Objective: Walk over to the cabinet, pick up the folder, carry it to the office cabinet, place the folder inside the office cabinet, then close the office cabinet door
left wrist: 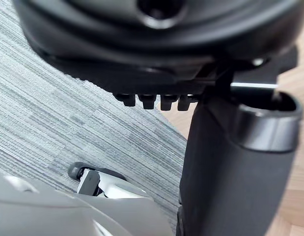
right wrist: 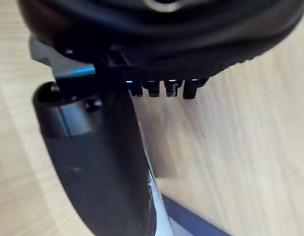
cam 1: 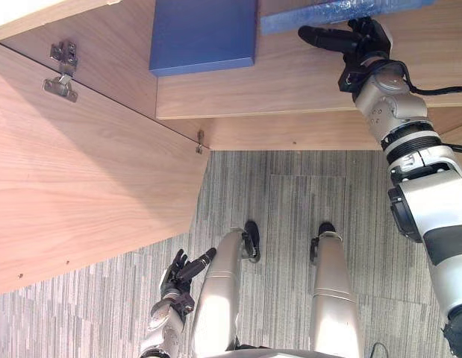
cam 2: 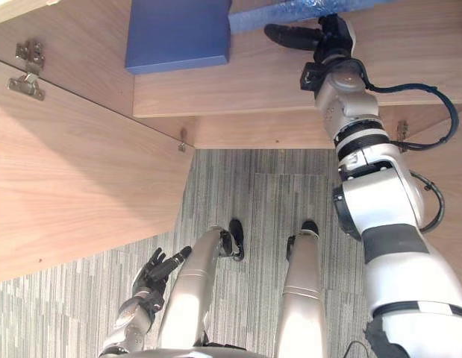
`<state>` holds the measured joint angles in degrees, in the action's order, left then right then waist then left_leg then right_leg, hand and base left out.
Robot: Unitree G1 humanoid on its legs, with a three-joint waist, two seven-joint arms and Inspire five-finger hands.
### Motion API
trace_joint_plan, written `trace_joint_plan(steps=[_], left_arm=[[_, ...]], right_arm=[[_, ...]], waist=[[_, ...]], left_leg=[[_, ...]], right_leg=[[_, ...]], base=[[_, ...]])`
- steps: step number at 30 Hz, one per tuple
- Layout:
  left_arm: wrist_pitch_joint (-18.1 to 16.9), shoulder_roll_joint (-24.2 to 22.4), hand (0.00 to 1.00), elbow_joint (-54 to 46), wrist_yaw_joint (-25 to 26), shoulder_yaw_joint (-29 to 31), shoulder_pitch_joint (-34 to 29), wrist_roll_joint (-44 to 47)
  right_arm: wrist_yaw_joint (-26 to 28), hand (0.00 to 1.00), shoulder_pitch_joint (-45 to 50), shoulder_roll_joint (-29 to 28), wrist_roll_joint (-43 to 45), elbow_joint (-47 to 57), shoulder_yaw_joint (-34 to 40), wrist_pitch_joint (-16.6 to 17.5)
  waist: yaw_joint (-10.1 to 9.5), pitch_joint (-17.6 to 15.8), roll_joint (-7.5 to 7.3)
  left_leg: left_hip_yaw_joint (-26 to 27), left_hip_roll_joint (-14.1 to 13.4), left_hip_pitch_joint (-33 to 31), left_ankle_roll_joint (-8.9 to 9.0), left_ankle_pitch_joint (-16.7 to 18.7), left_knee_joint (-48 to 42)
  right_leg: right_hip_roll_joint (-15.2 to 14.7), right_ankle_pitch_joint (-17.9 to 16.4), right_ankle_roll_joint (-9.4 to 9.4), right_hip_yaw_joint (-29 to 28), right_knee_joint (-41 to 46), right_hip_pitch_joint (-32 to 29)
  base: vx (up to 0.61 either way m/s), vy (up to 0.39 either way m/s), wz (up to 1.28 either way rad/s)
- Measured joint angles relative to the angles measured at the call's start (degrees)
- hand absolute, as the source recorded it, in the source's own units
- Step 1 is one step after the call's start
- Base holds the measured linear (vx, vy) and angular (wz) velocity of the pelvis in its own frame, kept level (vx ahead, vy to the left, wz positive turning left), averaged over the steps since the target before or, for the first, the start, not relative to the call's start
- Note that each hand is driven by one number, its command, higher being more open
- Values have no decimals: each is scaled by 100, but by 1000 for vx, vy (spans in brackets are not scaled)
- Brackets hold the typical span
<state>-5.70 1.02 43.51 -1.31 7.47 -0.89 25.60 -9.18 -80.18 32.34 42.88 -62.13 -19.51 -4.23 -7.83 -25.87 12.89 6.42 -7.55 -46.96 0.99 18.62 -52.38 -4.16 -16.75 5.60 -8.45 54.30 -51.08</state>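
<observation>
Right hand (cam 1: pixel 359 43) high, left hand (cam 1: pixel 178 274) low.

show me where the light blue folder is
The light blue folder lies on the wooden shelf at the left eye view's top, right of the dark blue box, the right hand beside its near edge.

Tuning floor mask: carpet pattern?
Grey carpet with fine stripes, laid in tiles; best in the left eye view.

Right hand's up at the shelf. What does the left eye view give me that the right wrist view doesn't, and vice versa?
Left eye view: the open cabinet door, the dark blue folder lying on the shelf, a light blue folder by the right hand, and the left hand hanging open. Right wrist view: up close, a thin pale edge and a dark blue corner beside the hand. Shared: the right hand and the wooden shelf.
</observation>
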Motion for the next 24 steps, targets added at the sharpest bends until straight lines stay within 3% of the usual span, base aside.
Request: trace_joint_plan(steps=[5, 12, 17, 21, 24], left_arm=[[-2, 62, 100, 2, -34, 5, -2, -150], [6, 118, 100, 62, -90, 4, -63, -210], [19, 210, 100, 65, -250, 5, -148, -211], [39, 336, 100, 105, -499, 82, -307, -221], [53, 393, 100, 208, -612, 85, -313, -331]], right_arm=[[71, 100, 237, 232, -74, -49, 14, 51], [305, 100, 545, 426, -1013, -144, -34, 64], [743, 100, 886, 587, -2254, -104, -245, 129], [1282, 100, 1542, 696, -3631, 578, -496, 381], [1641, 100, 1867, 775, -4278, 905, -735, 576]], waist=[[21, 31, -2], [39, 216, -30], [28, 290, -121], [41, 468, -344], [40, 539, -428]], left_leg=[[25, -11, 1, 0, 0, 11], [86, -64, 10, -4, -1, 137], [131, -65, 174, -21, -11, 258], [168, -71, 269, -34, -20, 397], [226, -108, 421, -44, -36, 542]], right_leg=[[7, 10, 12, -1, -38, 7], [45, 128, 66, -43, -309, 40], [37, 167, 94, -71, -478, 209], [40, 184, 78, -76, -606, 280], [80, 258, 73, -101, -812, 425]], base=[[1, 19, -1], [11, 42, -8], [18, 47, -3], [20, 13, -3], [29, 32, -11]])
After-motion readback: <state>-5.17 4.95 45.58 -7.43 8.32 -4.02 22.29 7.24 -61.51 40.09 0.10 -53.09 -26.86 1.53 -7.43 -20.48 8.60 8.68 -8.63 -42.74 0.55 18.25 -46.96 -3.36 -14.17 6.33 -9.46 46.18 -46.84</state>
